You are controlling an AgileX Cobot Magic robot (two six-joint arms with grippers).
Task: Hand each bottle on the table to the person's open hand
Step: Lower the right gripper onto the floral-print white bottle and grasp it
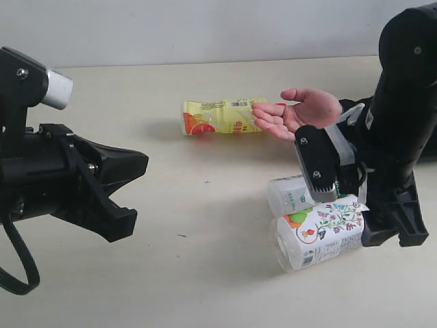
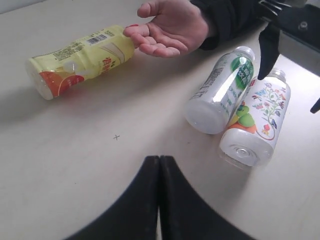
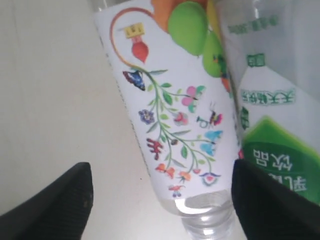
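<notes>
1. Exterior: raised above the bench, looking down over it; mid-range.
2. Left wrist: angled down over bench, mid-range.
3. Right wrist: very close on floral bottle (image 3: 170, 125), seen in all three.

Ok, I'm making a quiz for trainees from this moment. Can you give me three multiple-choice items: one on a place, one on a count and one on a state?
1. Where is the yellow bottle?
A. lying on the table beside the person's hand
B. resting in the person's palm
C. standing upright at the table's edge

2. How many bottles are in view?
A. two
B. three
C. five

3. How is the left gripper?
A. shut, holding nothing
B. open around a bottle
C. shut on a bottle

Answers:
1 A: it lies on its side, one end at the fingertips.
2 B: the yellow one, plus the floral bottle and the green-labelled bottle side by side.
3 A: the left wrist view shows its fingers pressed together with nothing between them.
</notes>
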